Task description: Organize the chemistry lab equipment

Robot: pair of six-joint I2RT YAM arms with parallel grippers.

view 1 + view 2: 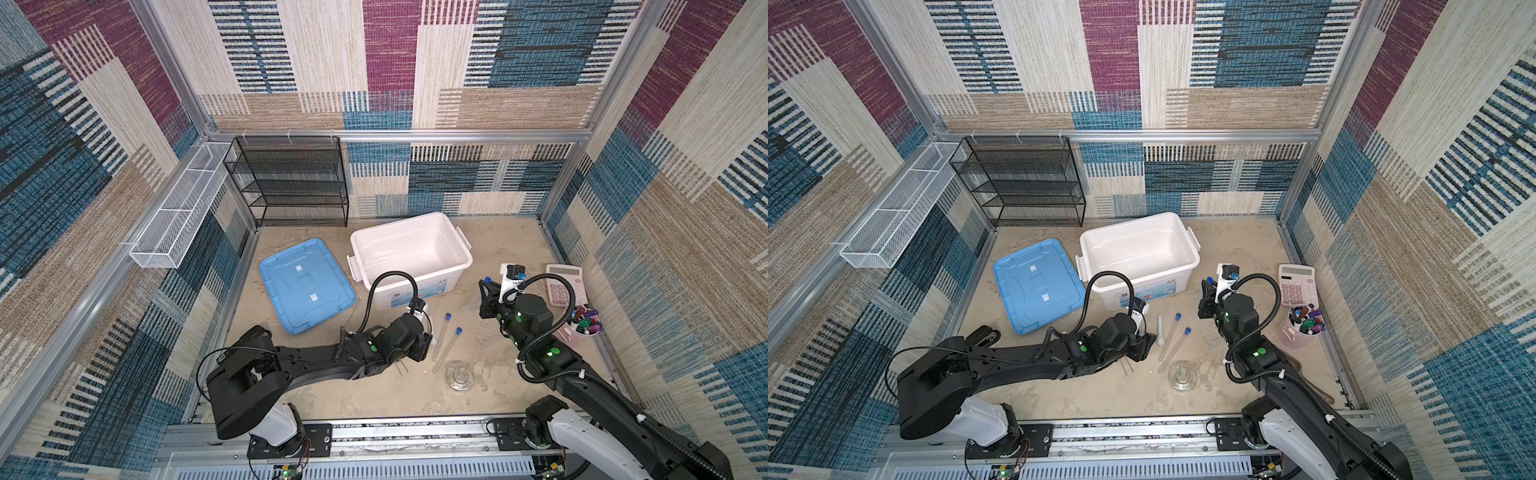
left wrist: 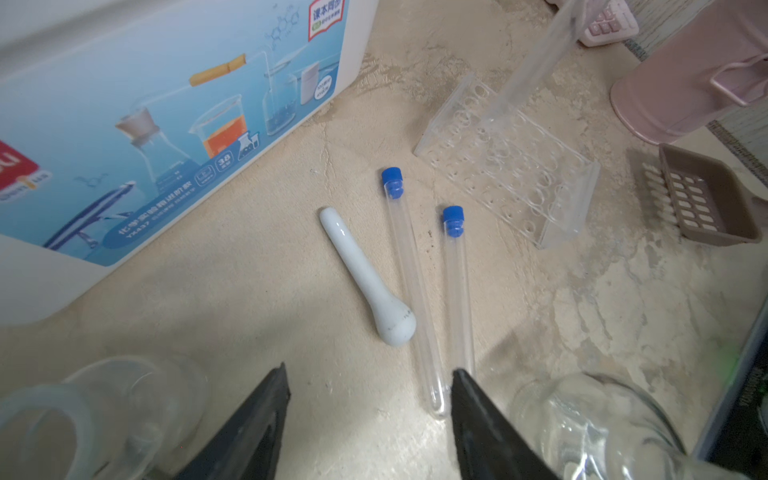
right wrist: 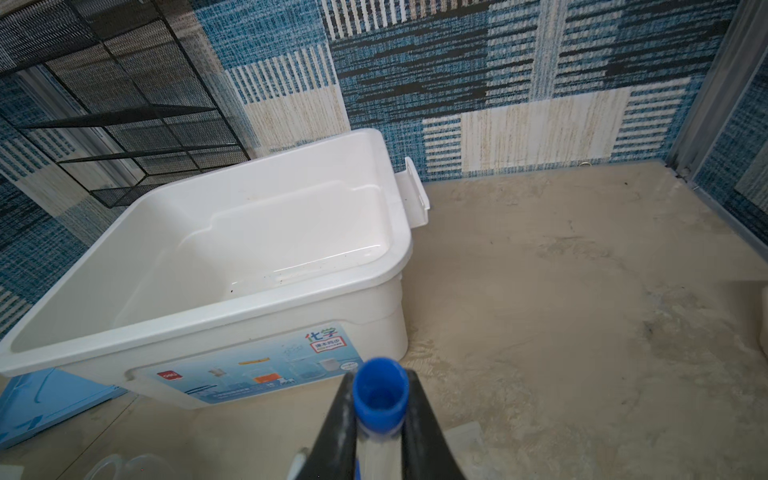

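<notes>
- Right claw (image 3: 379,376): clenched just under the blue cap of the held tube (image 3: 380,405). The tube stands nearly upright, its lower end at the holes of the clear rack (image 2: 519,174), which sits on the desk (image 1: 374,399) near the pink cup (image 1: 577,332). Whether the tube is seated in a hole cannot be told.
- Risk, held tube: the grip sits high on a long, smooth tube, so the lower end can swing. An off-centre push would likely catch the edge of a hole and shove or tip the light rack.
- Left claw (image 2: 370,370): released and empty, hanging low over the rounded ends of the two loose tubes (image 2: 411,291). These lie side by side on the desk in front of the white box (image 3: 208,316).
- Risk, loose tubes: the pestle (image 2: 365,274) lies with its head just beside the nearer tube. A closing claw may gather both, or pinch one tube and roll its neighbour away.
- Risk, glass dish (image 2: 582,428): it sits close by one finger of the left claw, so a wide descent may knock it.
- White box: nothing shows inside it in the right wrist view. The blue lid (image 1: 305,284) lies flat beside it, so packing appears barely begun.
</notes>
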